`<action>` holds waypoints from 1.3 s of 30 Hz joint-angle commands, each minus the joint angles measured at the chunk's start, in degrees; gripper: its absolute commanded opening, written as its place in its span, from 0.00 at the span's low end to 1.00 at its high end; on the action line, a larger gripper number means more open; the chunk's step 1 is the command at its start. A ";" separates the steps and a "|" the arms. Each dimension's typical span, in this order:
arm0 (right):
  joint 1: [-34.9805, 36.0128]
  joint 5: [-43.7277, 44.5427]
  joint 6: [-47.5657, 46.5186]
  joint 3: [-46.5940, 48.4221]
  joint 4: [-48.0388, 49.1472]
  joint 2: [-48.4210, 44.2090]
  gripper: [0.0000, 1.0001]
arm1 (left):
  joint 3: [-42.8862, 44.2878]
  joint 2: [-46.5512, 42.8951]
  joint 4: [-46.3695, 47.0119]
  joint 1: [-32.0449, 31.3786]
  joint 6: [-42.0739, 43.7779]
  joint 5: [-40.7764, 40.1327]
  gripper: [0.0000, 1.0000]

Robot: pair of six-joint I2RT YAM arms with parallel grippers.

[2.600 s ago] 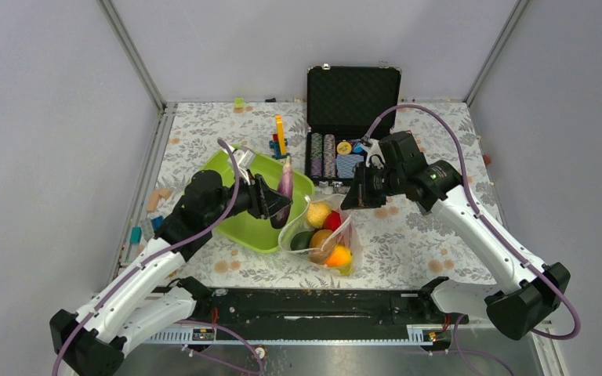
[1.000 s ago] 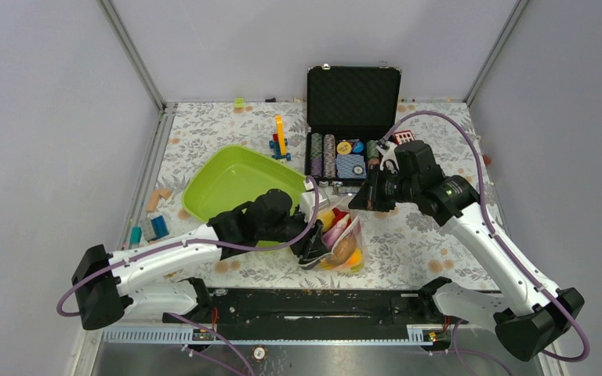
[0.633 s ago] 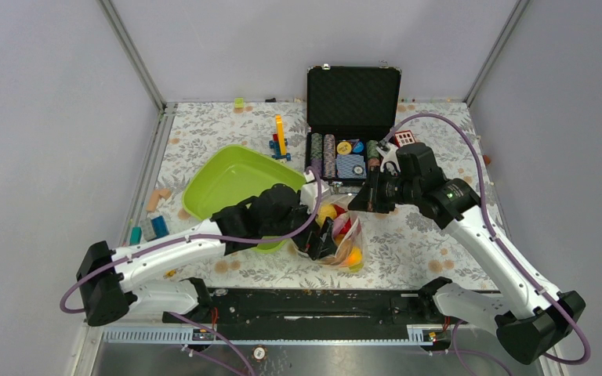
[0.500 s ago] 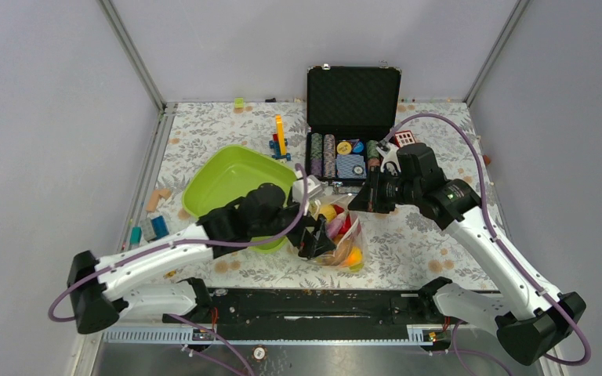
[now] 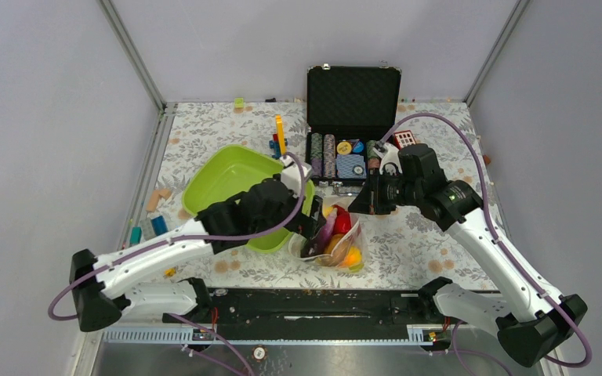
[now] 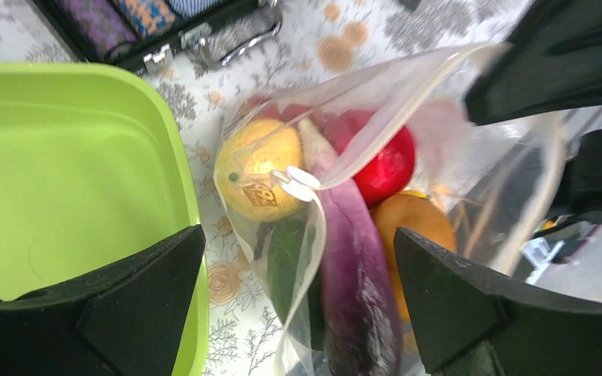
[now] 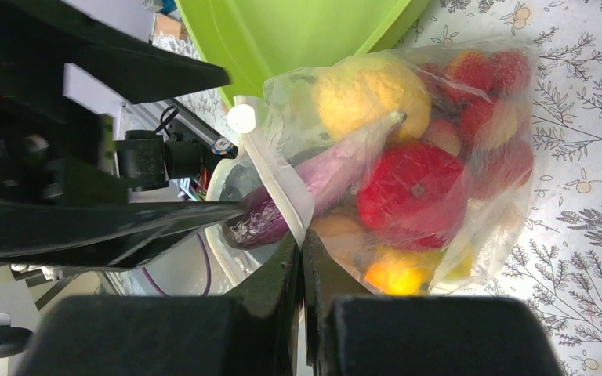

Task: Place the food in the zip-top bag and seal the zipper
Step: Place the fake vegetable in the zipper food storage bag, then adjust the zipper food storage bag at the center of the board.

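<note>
- The small plastic toy fruits and vegetables, the purple aubergine among them, lay inside the clear dotted zip-top bag. None showed outside it, so the filling looked done.
- The bag sat on the flowered table, just beside the lime-green plastic tray.
- Its mouth gaped unsealed, so the zipping remained.
- The left gripper hung right over that mouth, jaws wide apart, holding nothing.
- The right gripper was pinched together on the bag's rim, holding it up.

One bag; one green tray; one case
</note>
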 commanded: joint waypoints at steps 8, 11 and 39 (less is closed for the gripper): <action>-0.38 -1.76 -7.16 1.70 -6.53 -0.20 0.08 | 12.74 15.28 0.74 -0.05 -0.84 -7.30 0.61; -0.38 -0.83 -9.27 1.90 -8.59 -1.15 0.13 | 15.67 18.19 0.70 -0.04 -1.12 -9.78 0.40; 26.33 45.60 11.04 -9.00 -2.42 -14.18 0.71 | 21.85 19.39 -9.03 0.05 -23.04 -20.31 0.00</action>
